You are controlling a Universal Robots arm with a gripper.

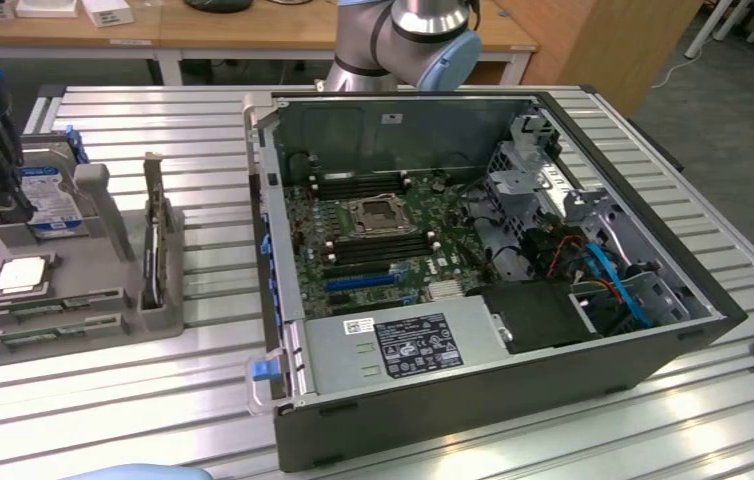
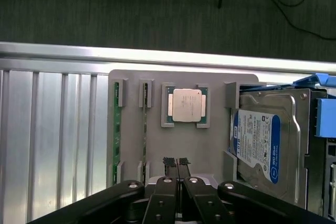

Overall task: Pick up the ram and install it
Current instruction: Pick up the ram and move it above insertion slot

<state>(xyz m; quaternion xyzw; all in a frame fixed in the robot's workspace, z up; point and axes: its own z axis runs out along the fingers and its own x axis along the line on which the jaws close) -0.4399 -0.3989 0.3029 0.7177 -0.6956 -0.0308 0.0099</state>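
Observation:
Two ram sticks, thin green boards, stand on edge in slots of the grey holder (image 2: 210, 82): one ram stick (image 2: 116, 124) and a second ram stick (image 2: 145, 124) beside it. In the exterior view the ram sticks (image 1: 46, 318) lie at the holder's near end. My gripper (image 2: 176, 163) hovers above the holder, shut, with nothing between its fingertips, a little to the side of the nearer stick and below the CPU in the picture. In the exterior view my gripper (image 1: 4, 195) hangs at the far left over the holder (image 1: 150, 318).
A square silver CPU (image 2: 187, 104) and a hard drive (image 2: 262, 145) with a blue-white label sit in the same holder. An expansion card (image 1: 153, 240) stands upright at its side. The open computer case (image 1: 484, 390) with its motherboard (image 1: 370, 235) fills the middle of the slatted table (image 1: 124, 410).

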